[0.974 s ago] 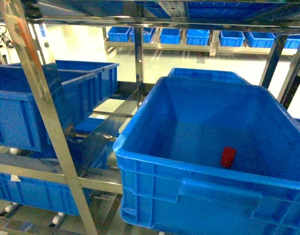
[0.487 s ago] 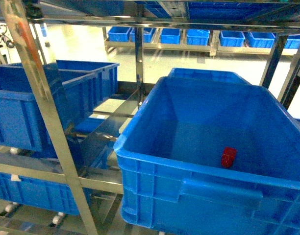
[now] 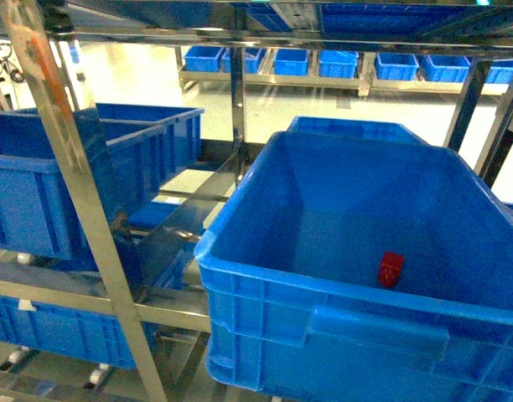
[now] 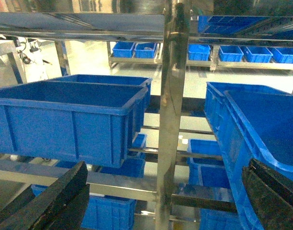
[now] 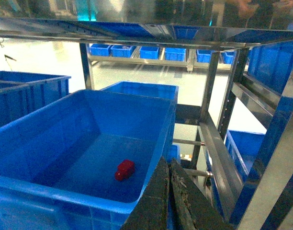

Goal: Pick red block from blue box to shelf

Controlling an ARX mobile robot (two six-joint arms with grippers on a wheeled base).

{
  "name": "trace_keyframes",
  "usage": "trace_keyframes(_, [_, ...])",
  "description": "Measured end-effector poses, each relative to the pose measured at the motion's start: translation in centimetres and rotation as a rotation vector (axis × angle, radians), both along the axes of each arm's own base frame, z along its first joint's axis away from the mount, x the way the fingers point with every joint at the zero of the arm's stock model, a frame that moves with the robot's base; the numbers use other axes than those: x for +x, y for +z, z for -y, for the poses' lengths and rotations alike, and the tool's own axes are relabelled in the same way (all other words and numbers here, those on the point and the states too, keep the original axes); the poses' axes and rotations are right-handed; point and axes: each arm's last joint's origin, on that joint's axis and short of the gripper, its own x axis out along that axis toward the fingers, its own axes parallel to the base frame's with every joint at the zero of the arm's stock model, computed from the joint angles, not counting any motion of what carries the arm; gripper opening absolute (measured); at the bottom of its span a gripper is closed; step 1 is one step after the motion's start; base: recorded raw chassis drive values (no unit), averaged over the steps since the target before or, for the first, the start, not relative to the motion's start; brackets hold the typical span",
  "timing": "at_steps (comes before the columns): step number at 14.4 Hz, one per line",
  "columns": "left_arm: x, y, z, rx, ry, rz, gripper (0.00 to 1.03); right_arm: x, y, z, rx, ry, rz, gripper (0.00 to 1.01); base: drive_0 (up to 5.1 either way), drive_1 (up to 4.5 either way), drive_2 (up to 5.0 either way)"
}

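Observation:
A small glossy red block lies on the floor of the big blue box, near its front right. In the right wrist view the red block lies left of my right gripper. That gripper is shut and empty, just outside the right wall of the blue box. My left gripper is open with nothing between its fingers. It faces an upright of the steel shelf. Neither gripper shows in the head view. The box rests on the shelf.
Dark blue crates sit on the shelf's left half, with more on the tier below. A slanted steel post crosses the left foreground. Steel rails run right of the box. Small blue bins line a far rack.

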Motion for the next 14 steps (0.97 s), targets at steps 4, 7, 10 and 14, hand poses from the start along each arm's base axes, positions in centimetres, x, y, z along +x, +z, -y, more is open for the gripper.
trace_keyframes(4, [0.00, 0.00, 0.00, 0.000, 0.001, 0.000, 0.98, -1.09, -0.32, 0.00, 0.000, -0.001, -0.010, 0.02, 0.0, 0.00, 0.0])
trace_keyframes(7, [0.00, 0.00, 0.00, 0.000, 0.000, 0.000, 0.98, -1.09, -0.24, 0.00, 0.000, 0.000, -0.002, 0.02, 0.0, 0.00, 0.0])
trace_keyframes(10, [0.00, 0.00, 0.00, 0.000, 0.000, 0.000, 0.98, -1.09, -0.23, 0.00, -0.001, 0.000, -0.002, 0.05, 0.0, 0.00, 0.0])
trace_keyframes(14, [0.00, 0.00, 0.00, 0.000, 0.000, 0.000, 0.98, -1.09, -0.23, 0.00, -0.001, 0.000, -0.002, 0.57, 0.0, 0.00, 0.0])
